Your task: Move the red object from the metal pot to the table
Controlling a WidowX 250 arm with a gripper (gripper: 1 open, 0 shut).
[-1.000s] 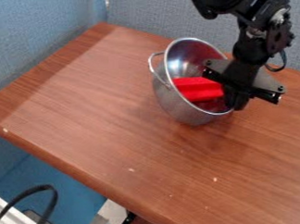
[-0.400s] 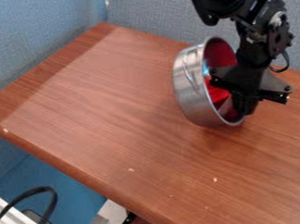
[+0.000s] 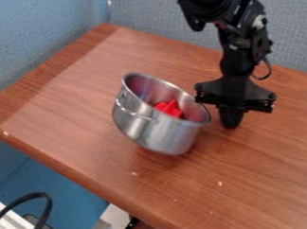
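Currently the pot (image 3: 160,116) sits near the middle of the table (image 3: 66,91), tipped somewhat so its open mouth faces up and toward the right of the view, shiny outer wall turned to the camera. Red object (image 3: 172,107) lies inside the pot, low against the inner wall on the right side; only part of it shows above the rim, with a reddish reflection on the steel around it (exact outline hard to separate from that reflection). Gripper (image 3: 235,112) hangs just right of the pot, pointing down at the tabletop, black arm rising from it toward the top of the view. Jaws are clenched together and hold nothing; fingertips are close to the wood, though contact with the surface cannot be made out. Gripper and pot rim stand near each other, and whether they touch cannot be told at this size. Table surface is reddish-brown wood grain, rounded at the near-left edge, bare around the pot. Blue wall runs behind the table at upper left. Below the table's front edge, at lower left, a dark cable (image 3: 27,211) loops over a white object.
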